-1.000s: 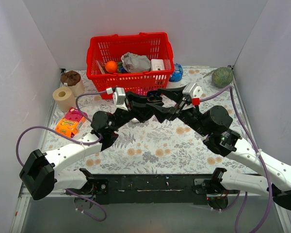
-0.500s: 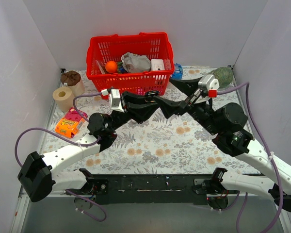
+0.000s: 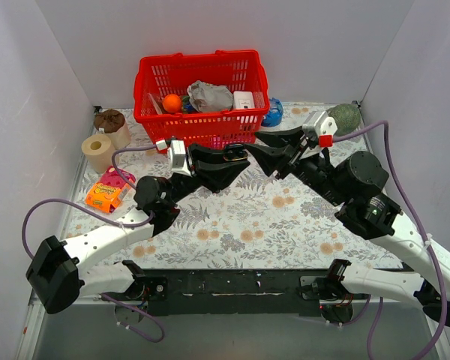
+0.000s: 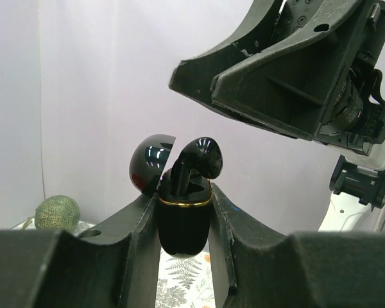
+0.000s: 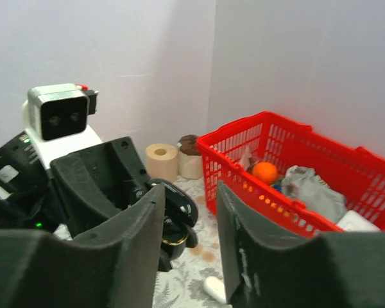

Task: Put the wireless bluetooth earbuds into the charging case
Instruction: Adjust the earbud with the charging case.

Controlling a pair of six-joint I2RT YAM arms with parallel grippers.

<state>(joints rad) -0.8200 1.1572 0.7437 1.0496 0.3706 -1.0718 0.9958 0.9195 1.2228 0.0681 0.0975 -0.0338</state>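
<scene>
Since one earbud [image 4: 202, 157] stood only partway seated, our L gripper [image 4: 183, 196] clamped the charging case [image 4: 183, 224] upright & open; R gripper [image 5: 189, 192] hung just above it, jaws parted, empty.

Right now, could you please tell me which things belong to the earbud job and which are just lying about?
Job: case, lid open, in the left gripper; earbud standing in it; right gripper, open, close by.
Lying about: basket, orange, paper roll, snack box, green ball.
</scene>
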